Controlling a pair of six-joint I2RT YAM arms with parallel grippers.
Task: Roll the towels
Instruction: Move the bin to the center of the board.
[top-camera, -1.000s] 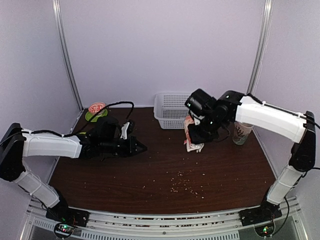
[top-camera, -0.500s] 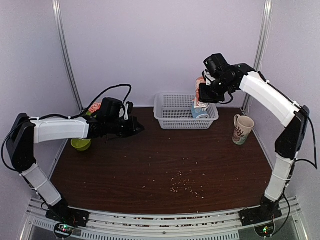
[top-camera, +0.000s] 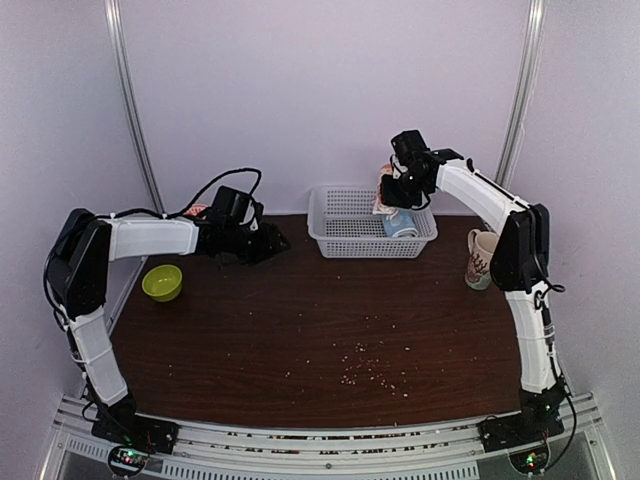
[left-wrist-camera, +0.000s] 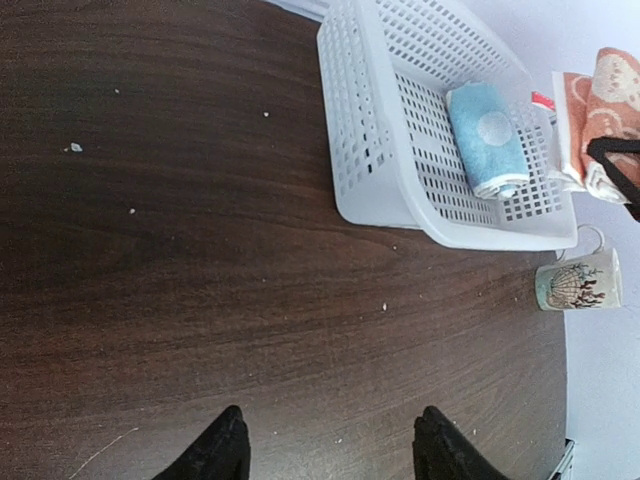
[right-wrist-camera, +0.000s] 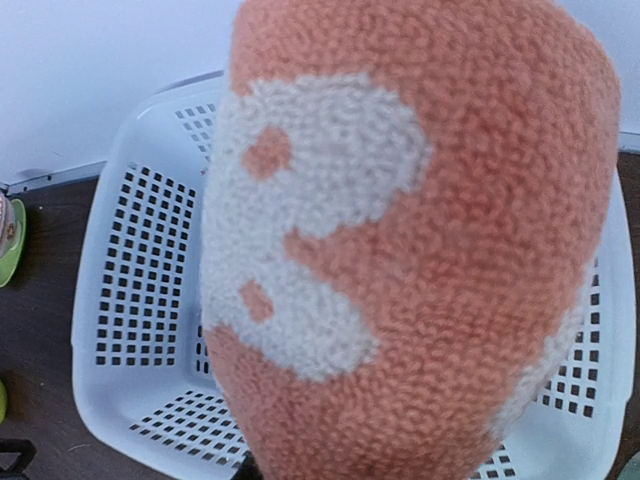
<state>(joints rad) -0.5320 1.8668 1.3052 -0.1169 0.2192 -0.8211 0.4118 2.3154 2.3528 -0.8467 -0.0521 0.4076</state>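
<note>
The orange-red towel (top-camera: 384, 192) with white swirls hangs rolled above the back right corner of the white basket (top-camera: 345, 243), and my right gripper (top-camera: 393, 193) is shut on it. In the right wrist view this towel (right-wrist-camera: 420, 250) fills the frame and hides the fingers, with the basket (right-wrist-camera: 110, 230) below it. The light blue towel (top-camera: 402, 226) lies rolled inside the basket at its right end, also seen as the blue towel (left-wrist-camera: 487, 140) in the left wrist view. My left gripper (top-camera: 272, 243) hovers low over bare table left of the basket, open and empty (left-wrist-camera: 330, 420).
A green bowl (top-camera: 162, 282) sits on the table at the left. A patterned mug (top-camera: 482, 258) stands right of the basket. Crumbs (top-camera: 365, 368) are scattered over the middle of the dark wooden table (top-camera: 300, 330). A green plate (right-wrist-camera: 8, 240) lies behind the left arm.
My right arm has carried the orange-red towel from above the table to over the basket. My left arm has moved toward the back of the table, and its jaws have gone from shut to open.
</note>
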